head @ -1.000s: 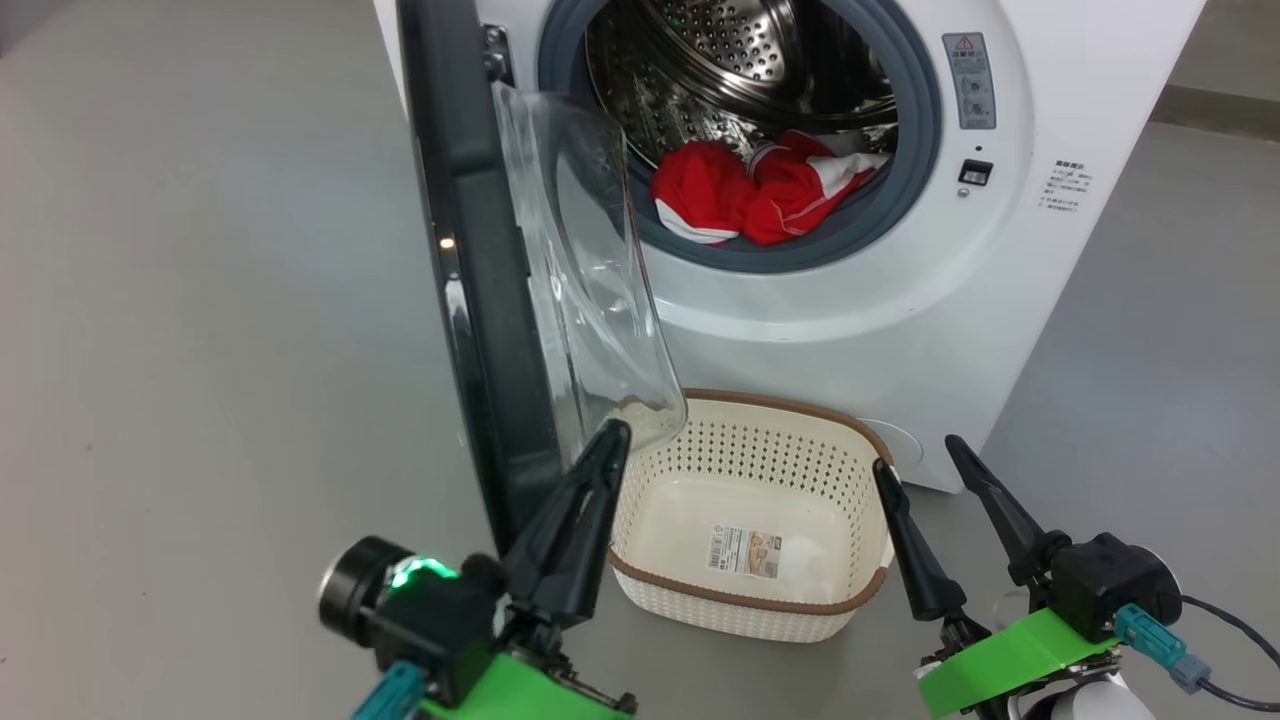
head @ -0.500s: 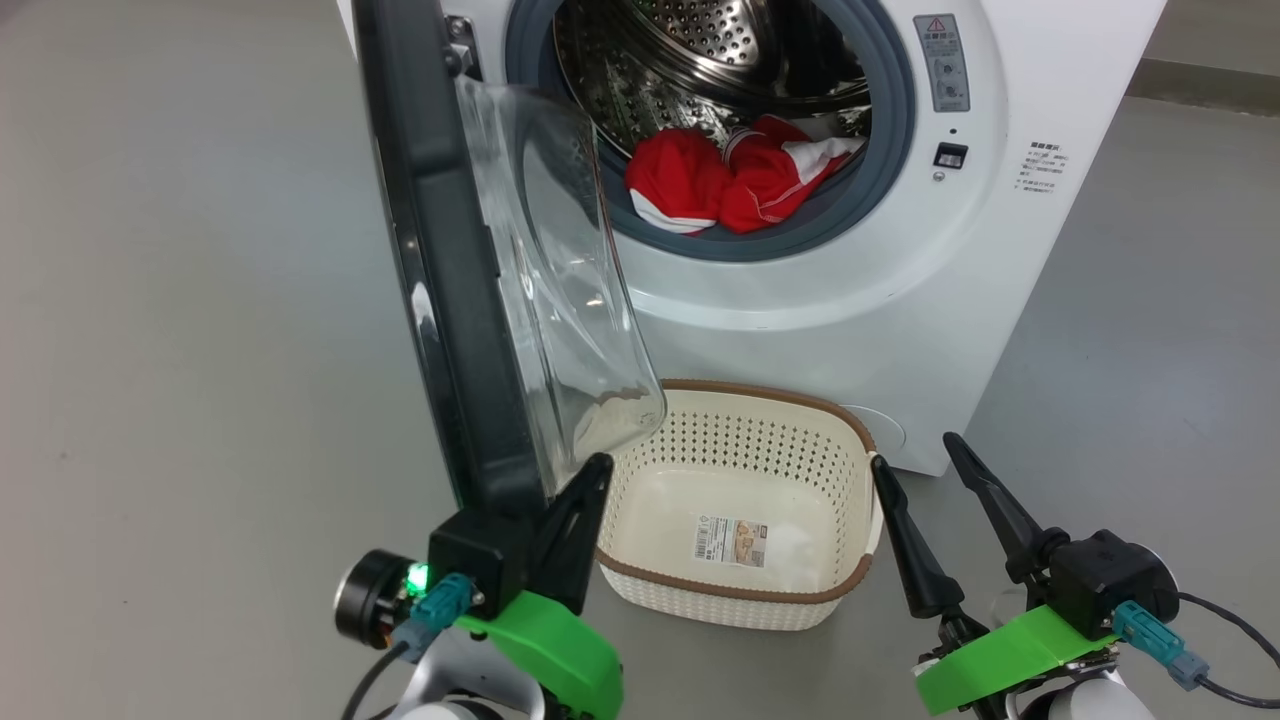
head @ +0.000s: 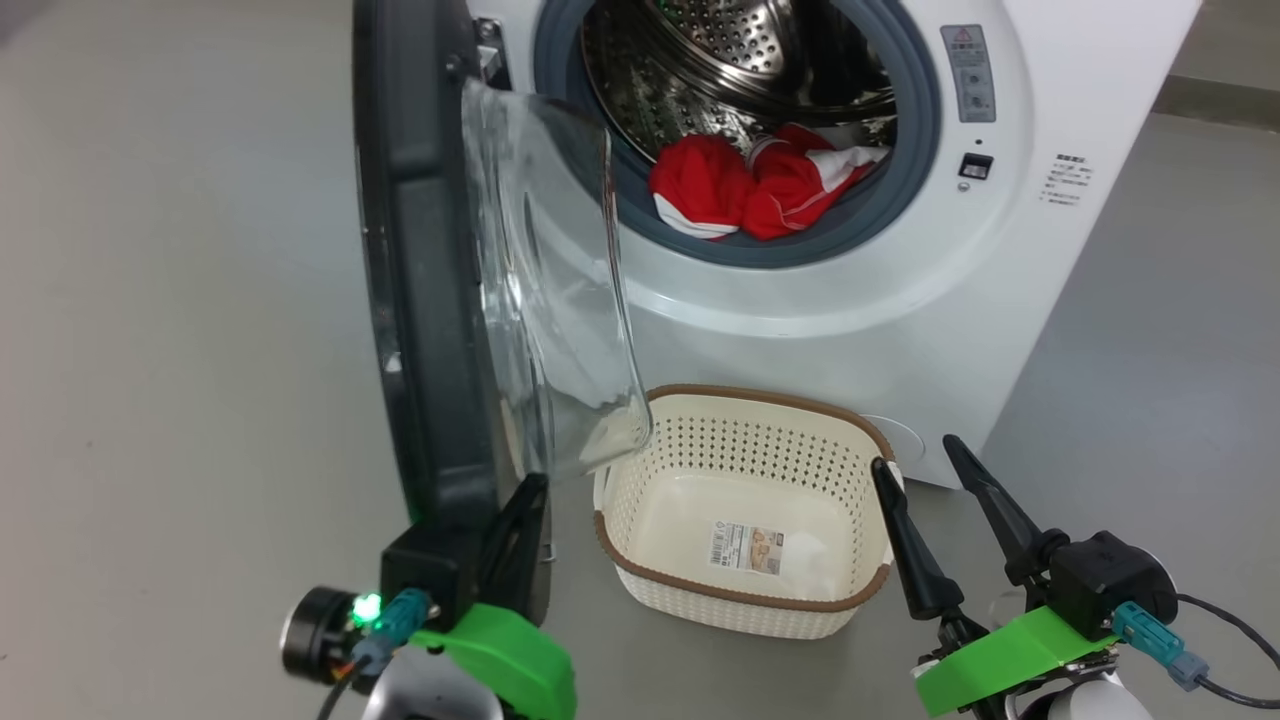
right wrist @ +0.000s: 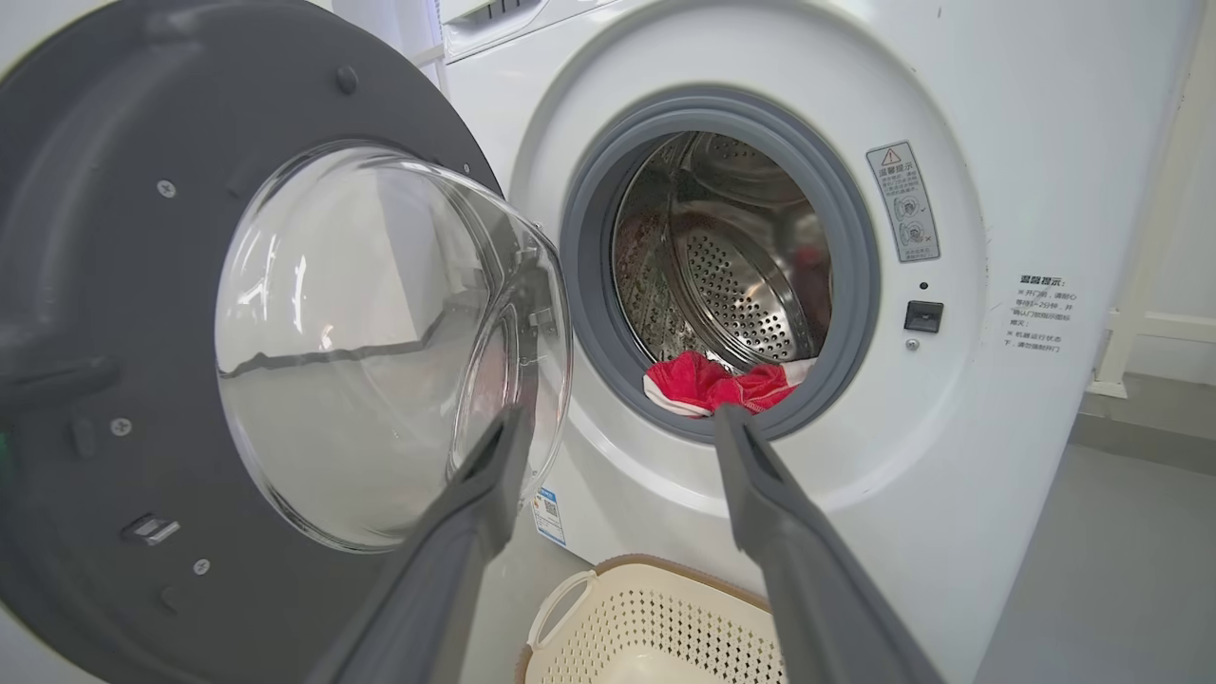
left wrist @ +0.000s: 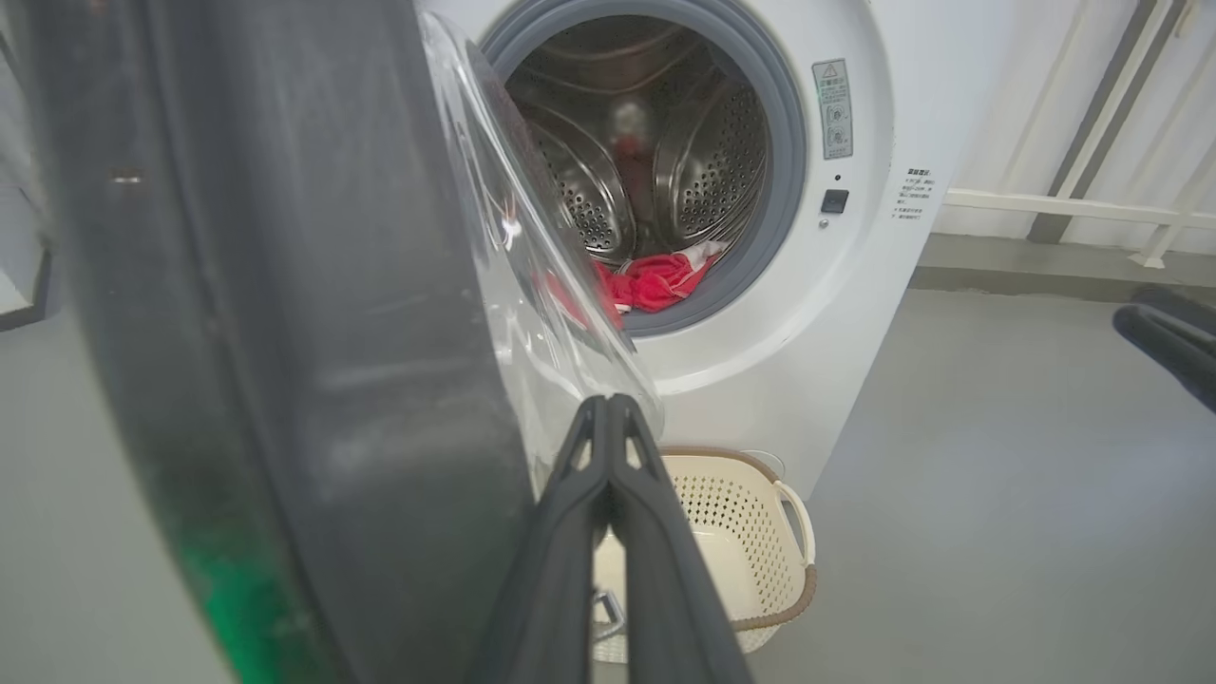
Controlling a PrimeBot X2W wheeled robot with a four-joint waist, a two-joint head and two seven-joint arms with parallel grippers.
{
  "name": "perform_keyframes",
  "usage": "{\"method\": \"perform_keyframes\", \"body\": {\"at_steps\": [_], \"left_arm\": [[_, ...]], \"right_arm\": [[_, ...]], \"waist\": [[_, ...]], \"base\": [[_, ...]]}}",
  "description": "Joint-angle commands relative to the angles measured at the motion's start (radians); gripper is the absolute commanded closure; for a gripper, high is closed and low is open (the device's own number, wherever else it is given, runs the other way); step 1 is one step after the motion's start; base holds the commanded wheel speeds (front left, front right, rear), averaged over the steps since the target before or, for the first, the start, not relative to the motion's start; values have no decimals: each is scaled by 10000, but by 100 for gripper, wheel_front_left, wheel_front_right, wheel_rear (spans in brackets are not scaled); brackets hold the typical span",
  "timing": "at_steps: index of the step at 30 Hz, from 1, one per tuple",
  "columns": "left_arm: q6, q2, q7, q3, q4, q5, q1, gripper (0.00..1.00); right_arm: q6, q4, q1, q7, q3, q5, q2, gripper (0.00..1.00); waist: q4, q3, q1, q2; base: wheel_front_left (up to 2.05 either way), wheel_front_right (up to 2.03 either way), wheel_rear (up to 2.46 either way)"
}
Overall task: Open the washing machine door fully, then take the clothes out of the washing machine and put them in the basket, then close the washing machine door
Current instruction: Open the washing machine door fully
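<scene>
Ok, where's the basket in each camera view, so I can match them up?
Head view: basket low centre, in front of the washing machine.
Left wrist view: basket at bottom centre, just right of the shut left pincer.
Right wrist view: basket at the bottom edge, between the fingers of the open right pincer.
Shared landmark: the red clothes in the machine's opening, above the basket in every view.

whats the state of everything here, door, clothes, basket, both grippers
washing machine door: open, swung well out from the front
washing machine: drum opening uncovered
clothes: bunched in the drum at its front lip
basket: upright on the floor before the machine, empty apart from its label
left gripper: fingers shut, holding nothing, by the door's lower edge
right gripper: fingers open, holding nothing
</scene>
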Motion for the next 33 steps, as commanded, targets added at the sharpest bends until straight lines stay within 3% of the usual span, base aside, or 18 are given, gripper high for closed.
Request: {"method": "perform_keyframes", "body": {"at_steps": [1, 16, 33], "left_arm": [[247, 327, 2, 571, -204, 23, -21, 100], [875, 1136, -146, 1524, -316, -17, 492, 100], [1078, 1574, -1231, 2582, 961, -452, -54, 100]], "right_arm": [[63, -227, -190, -65, 223, 136, 16, 0], [63, -202, -112, -65, 396, 123, 16, 0], [63, -275, -288, -65, 331, -231, 16, 0]], "waist": [[138, -91, 0, 0], [375, -204, 0, 0], [178, 236, 0, 0]], "base": [[0, 0, 0], [0, 0, 0], [0, 0, 0]]}}
